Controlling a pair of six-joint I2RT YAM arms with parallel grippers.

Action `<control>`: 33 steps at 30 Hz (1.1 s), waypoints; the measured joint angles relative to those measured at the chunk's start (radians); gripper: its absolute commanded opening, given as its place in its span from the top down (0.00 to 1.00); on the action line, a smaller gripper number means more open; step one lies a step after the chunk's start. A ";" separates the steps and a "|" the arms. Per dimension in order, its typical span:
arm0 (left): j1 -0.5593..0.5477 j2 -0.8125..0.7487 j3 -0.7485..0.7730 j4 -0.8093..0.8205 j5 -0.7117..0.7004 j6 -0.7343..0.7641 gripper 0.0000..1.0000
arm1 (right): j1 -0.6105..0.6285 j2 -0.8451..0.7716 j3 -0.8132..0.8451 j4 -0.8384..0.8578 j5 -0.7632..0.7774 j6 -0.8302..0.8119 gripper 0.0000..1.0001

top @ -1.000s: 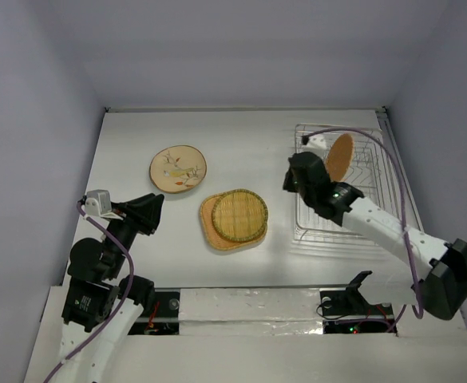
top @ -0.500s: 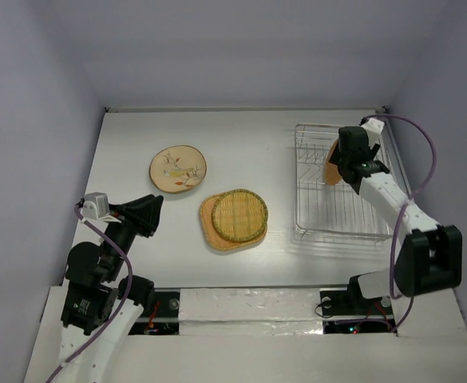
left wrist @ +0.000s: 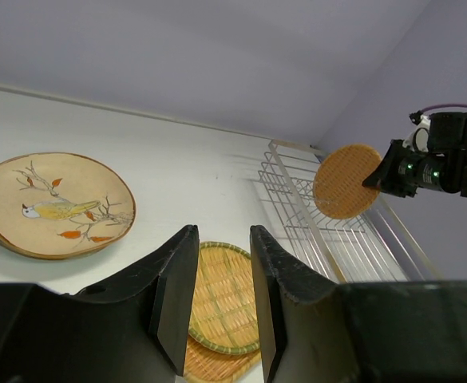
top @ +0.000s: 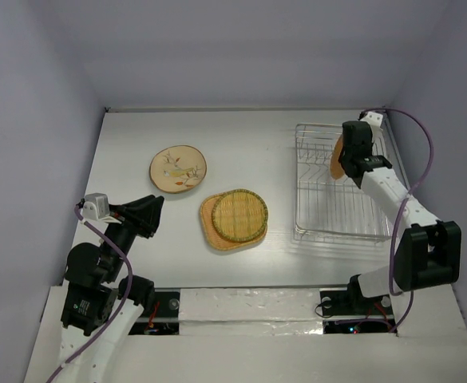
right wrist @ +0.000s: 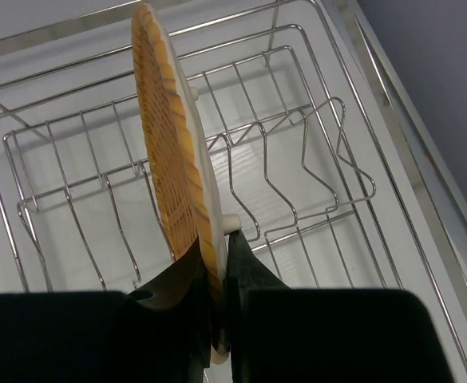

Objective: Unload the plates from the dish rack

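As fingers (right wrist: 253, 279) pinch plate (right wrist: 165, 136) (upright), rack (right wrist: 297, 199) lies beneath.

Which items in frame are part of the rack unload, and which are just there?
Job:
- silver wire dish rack
- orange woven round plate, gripped by the right pincer
- yellow woven round plate, stacked on tan woven rounded-square plate
- cream round bird-motif plate

Just there:
- white table
- purple arm cable
- empty left pincer

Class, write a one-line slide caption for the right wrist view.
Right gripper pinching the rim of an upright orange woven plate over the wire dish rack.
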 measured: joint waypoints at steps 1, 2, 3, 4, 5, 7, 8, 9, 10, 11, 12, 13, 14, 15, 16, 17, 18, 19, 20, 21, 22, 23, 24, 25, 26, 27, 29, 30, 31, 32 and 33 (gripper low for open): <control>0.000 0.000 0.000 0.000 0.000 0.000 0.71 | 0.004 -0.013 0.000 -0.007 -0.002 -0.009 1.00; 0.000 0.000 0.000 0.000 0.000 0.000 0.71 | 0.007 -0.026 0.000 -0.022 -0.003 -0.018 1.00; 0.000 0.000 0.000 0.000 0.001 0.000 0.70 | 0.013 -0.039 0.000 -0.034 0.003 -0.029 1.00; 0.000 0.000 0.000 0.000 0.001 0.000 0.70 | 0.018 -0.054 0.000 -0.043 0.012 -0.033 1.00; 0.000 0.000 0.000 0.000 0.002 0.000 0.70 | 0.024 -0.078 0.002 -0.053 0.019 -0.040 1.00; 0.000 0.000 0.000 0.000 0.002 0.000 0.69 | 0.033 -0.130 0.014 -0.069 0.036 -0.045 1.00; 0.000 0.000 0.000 0.000 0.002 0.000 0.68 | 0.039 -0.163 0.022 -0.070 0.039 -0.046 1.00; 0.000 0.000 0.000 0.000 0.002 0.000 0.68 | 0.046 -0.196 0.032 -0.070 0.041 -0.046 1.00; 0.000 0.000 0.000 0.000 0.002 0.000 0.67 | 0.055 -0.232 0.043 -0.070 0.042 -0.046 1.00; 0.000 0.000 0.000 0.000 0.002 0.000 0.67 | 0.063 -0.266 0.056 -0.070 0.039 -0.045 1.00; 0.000 0.001 0.000 0.000 0.002 0.000 0.67 | 0.069 -0.297 0.069 -0.070 0.029 -0.041 1.00; 0.000 0.002 0.000 0.000 0.002 0.000 0.67 | 0.079 -0.328 0.080 -0.069 0.014 -0.037 1.00; 0.000 0.003 0.000 0.000 0.001 0.000 0.67 | 0.089 -0.354 0.085 -0.065 -0.012 -0.029 1.00; 0.000 0.003 0.000 0.000 0.000 0.000 0.67 | 0.103 -0.383 0.083 -0.056 -0.043 -0.016 1.00; 0.000 0.004 0.000 0.000 0.000 0.000 0.67 | 0.121 -0.407 0.076 -0.050 -0.076 -0.006 1.00; 0.000 0.005 0.000 0.000 -0.001 0.000 0.66 | 0.151 -0.431 0.061 -0.036 -0.115 0.010 1.00; 0.000 0.005 0.000 0.000 -0.002 0.000 0.66 | 0.181 -0.445 0.038 -0.017 -0.165 0.024 1.00; 0.000 0.006 0.000 0.000 -0.002 0.000 0.65 | 0.214 -0.452 0.010 0.004 -0.214 0.042 1.00; 0.000 0.008 0.000 0.000 -0.002 0.000 0.64 | 0.245 -0.455 -0.018 0.019 -0.271 0.057 1.00; 0.000 0.011 0.000 0.000 -0.002 0.000 0.62 | 0.283 -0.452 -0.050 0.039 -0.332 0.078 1.00; 0.000 0.015 0.000 -0.001 -0.002 0.000 0.62 | 0.314 -0.442 -0.078 0.059 -0.382 0.097 1.00; 0.000 0.018 0.000 0.000 -0.002 0.000 0.60 | 0.342 -0.422 -0.105 0.079 -0.424 0.110 1.00; 0.000 0.022 0.000 -0.001 -0.002 0.000 0.57 | 0.378 -0.391 -0.137 0.101 -0.475 0.129 1.00; 0.000 0.026 0.000 -0.001 -0.002 0.000 0.55 | 0.404 -0.361 -0.162 0.111 -0.517 0.145 1.00; 0.000 0.029 0.000 -0.001 -0.002 0.000 0.53 | 0.428 -0.330 -0.188 0.123 -0.552 0.159 1.00; 0.000 0.031 0.000 -0.001 -0.002 0.000 0.47 | 0.451 -0.296 -0.217 0.141 -0.597 0.177 1.00; 0.000 0.032 0.000 0.000 -0.003 0.000 0.41 | 0.477 -0.246 -0.261 0.174 -0.662 0.206 1.00; 0.000 0.032 0.000 0.000 -0.003 0.000 0.36 | 0.483 -0.224 -0.282 0.195 -0.693 0.225 1.00; 0.000 0.032 0.000 0.000 -0.003 0.000 0.34 | 0.487 -0.201 -0.294 0.207 -0.716 0.235 1.00; 0.000 0.032 0.000 -0.001 -0.003 0.000 0.32 | 0.493 -0.179 -0.303 0.220 -0.739 0.248 1.00; 0.000 0.033 0.000 -0.001 -0.003 0.000 0.28 | 0.497 -0.162 -0.304 0.237 -0.752 0.259 1.00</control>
